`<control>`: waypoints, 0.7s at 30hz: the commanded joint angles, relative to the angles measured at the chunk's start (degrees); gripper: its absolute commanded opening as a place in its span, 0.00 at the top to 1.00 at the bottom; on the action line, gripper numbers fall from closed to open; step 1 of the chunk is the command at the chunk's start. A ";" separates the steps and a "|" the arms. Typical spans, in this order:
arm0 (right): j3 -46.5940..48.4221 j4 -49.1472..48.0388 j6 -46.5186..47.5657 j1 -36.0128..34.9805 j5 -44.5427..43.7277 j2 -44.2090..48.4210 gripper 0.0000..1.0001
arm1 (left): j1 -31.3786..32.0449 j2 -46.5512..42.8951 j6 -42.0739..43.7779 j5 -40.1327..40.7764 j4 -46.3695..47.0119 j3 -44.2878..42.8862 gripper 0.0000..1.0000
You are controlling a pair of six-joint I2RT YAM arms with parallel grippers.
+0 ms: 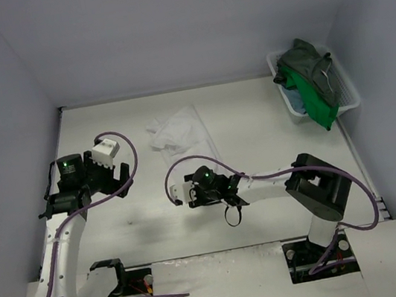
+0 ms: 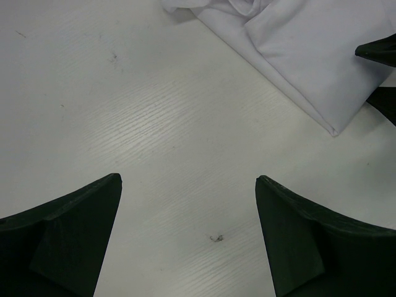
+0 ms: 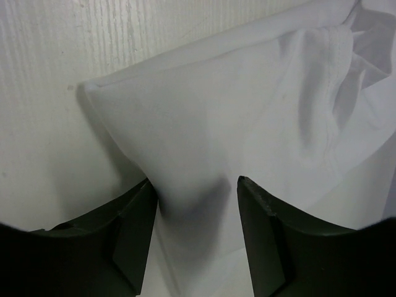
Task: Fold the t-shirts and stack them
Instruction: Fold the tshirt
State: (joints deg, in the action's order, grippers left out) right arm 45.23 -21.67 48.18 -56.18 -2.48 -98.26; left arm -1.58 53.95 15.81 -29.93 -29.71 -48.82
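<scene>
Right wrist view: right gripper [image 3: 197, 181] straddles the soft, creased white t-shirt [image 3: 247, 111], hold unclear; left wrist view: left gripper [image 2: 189, 178] gapes over grained table [image 2: 154, 124].

- 4 shirts I can count: white shirt [image 1: 176, 131], grey-green shirt [image 1: 310, 61], green shirt [image 1: 316, 102], blue shirt [image 1: 294, 97] (barely a sliver)
- 1 basket [image 1: 297, 115]
- 2 arms: left arm [image 1: 64, 234], right arm [image 1: 264, 185]
- 2 grippers: left gripper [image 2: 189, 179], right gripper [image 3: 195, 180]
- 1 table [image 1: 270, 126]

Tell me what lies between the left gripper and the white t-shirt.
Only bare table separates left gripper and white t-shirt, per the left wrist view.
</scene>
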 commanded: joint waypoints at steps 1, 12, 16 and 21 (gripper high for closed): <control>0.29 8.22 -0.28 1.34 1.69 -3.78 0.50 | -0.52 0.19 -0.08 -1.36 2.38 -1.19 0.17; 1.70 12.44 -1.69 1.95 4.94 -4.66 0.79 | -0.70 0.19 -0.34 -1.53 2.29 -1.46 0.17; 2.93 16.48 -2.39 2.04 5.91 -2.91 1.00 | -0.79 0.36 -0.17 -1.62 2.29 -1.46 0.17; 3.28 20.43 -2.66 2.04 6.78 2.71 1.00 | -0.88 0.98 -0.34 -2.06 2.29 -1.81 0.17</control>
State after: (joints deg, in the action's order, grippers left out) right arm 48.75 -11.40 47.59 -54.46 1.63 -99.04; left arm -2.00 54.41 15.79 -30.24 -29.71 -48.82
